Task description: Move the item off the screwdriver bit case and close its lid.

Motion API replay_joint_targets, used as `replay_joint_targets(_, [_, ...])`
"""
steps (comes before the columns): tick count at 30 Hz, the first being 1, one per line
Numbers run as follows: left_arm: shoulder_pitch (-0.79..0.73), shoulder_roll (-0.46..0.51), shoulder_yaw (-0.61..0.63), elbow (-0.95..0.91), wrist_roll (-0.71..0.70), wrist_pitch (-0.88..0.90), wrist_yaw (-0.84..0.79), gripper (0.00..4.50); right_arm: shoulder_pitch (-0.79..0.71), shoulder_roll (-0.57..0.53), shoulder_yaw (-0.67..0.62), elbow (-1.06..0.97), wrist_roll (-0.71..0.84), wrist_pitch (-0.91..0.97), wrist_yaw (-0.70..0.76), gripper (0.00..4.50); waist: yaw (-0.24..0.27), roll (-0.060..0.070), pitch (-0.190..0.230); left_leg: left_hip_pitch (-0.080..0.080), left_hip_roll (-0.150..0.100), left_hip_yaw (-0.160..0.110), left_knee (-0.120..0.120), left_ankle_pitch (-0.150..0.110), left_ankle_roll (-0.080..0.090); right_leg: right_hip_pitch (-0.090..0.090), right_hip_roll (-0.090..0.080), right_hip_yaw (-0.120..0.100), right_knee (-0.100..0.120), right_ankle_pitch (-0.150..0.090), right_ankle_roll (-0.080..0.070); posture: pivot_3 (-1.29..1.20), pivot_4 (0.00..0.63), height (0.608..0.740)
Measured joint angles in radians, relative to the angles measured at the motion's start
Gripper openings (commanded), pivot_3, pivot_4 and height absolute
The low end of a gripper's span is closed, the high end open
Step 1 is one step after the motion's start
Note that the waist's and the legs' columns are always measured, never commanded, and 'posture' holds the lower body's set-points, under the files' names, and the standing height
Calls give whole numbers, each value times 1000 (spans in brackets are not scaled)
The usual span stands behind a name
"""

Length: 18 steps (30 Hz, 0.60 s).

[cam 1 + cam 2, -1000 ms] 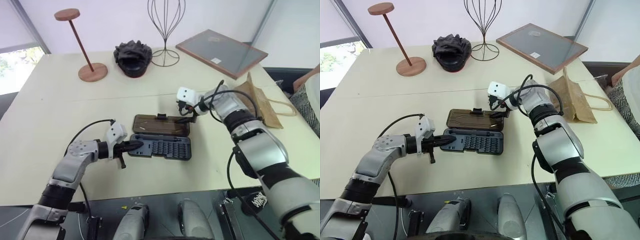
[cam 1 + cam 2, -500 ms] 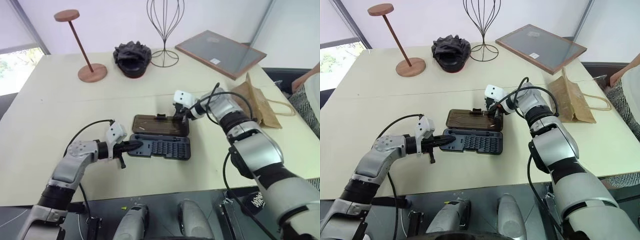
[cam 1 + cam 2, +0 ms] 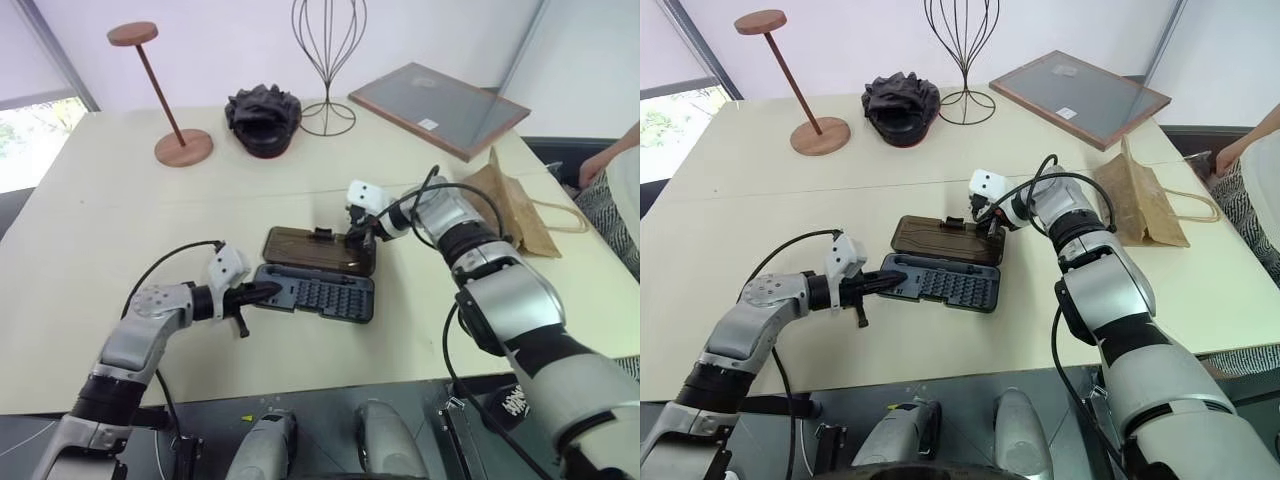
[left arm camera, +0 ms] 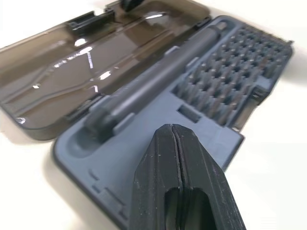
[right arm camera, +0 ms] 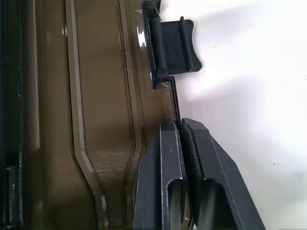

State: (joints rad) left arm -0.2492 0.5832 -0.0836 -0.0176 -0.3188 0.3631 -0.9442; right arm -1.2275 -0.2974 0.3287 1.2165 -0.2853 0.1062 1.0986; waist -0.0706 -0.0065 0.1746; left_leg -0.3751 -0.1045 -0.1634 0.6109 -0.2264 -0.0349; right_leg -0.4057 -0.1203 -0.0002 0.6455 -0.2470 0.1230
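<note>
Case (image 3: 318,293) open on counter (image 3: 100,230), lid (image 3: 318,249) flat behind it. Right fingers (image 5: 180,125) pinched shut on lid's far rim beside latch. Left fingers (image 4: 173,139) closed, empty, over case's left end. Paper bag (image 3: 512,205) well right.

Silver arms (image 3: 505,300) – black cables, black fingers (image 4: 180,187), white wrist blocks

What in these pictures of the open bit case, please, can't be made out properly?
- Right gripper, wrist view: shut on the lid's rim; the pinched strip is hidden between the fingers.
- Left gripper, wrist view: shut; its contact with the screwdriver bit case is hidden underneath.
- Bits, head views: too small to tell apart.
</note>
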Motion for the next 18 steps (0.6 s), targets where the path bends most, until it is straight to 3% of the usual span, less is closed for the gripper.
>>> replay_joint_targets(8, [-132,-41,110,3,-81,90,86,0,115,-66,57,-232,-68,-180,-93,64,2,0,1,-4,0,0,0,0,-1,-4,0,0,0,0,0,0,150,734])
replay_joint_targets(12, [-164,-47,131,10,-109,123,104,0,224,-137,57,-515,-93,-153,-113,64,7,0,1,-21,0,0,3,3,-5,-20,0,0,2,1,0,0,150,734])
replay_joint_targets(18, [-297,-55,209,120,-153,152,133,0,398,-205,51,-948,-147,-31,-143,64,17,-1,1,-22,-1,0,3,3,-6,-22,0,0,2,1,0,0,150,734])
